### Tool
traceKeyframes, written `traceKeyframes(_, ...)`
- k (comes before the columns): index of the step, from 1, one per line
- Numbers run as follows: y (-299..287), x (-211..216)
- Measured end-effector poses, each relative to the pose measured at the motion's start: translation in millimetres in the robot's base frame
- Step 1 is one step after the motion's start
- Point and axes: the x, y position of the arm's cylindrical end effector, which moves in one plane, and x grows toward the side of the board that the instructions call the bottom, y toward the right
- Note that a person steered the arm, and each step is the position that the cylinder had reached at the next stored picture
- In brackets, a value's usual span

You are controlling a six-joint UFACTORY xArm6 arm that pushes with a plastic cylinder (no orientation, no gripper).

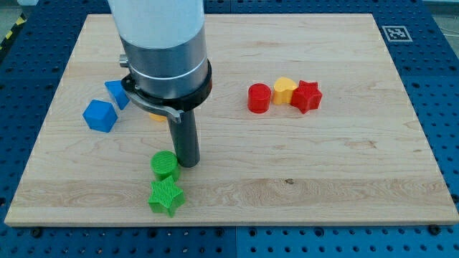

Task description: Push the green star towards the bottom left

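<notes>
The green star (166, 197) lies near the board's bottom edge, left of centre. A green cylinder (165, 165) stands just above it, touching or nearly touching it. My tip (188, 163) rests on the board right beside the green cylinder, on its right side, above and to the right of the green star. The arm's wide grey body hides the board above the rod.
A blue cube (99, 115) and a smaller blue block (117, 93) lie at the left. A yellow-orange piece (153, 115) peeks out under the arm. A red cylinder (259, 98), a yellow block (284, 90) and a red star (306, 96) sit in a row right of centre. Wooden board (344, 172).
</notes>
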Motion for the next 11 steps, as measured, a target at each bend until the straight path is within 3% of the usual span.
traceKeyframes(3, -5.4, -10.5)
traceKeyframes(4, 18.7, -3.1)
traceKeyframes(6, 43.3, 49.4)
traceKeyframes(10, -124.4, 43.3)
traceKeyframes(11, -136.8, 43.3)
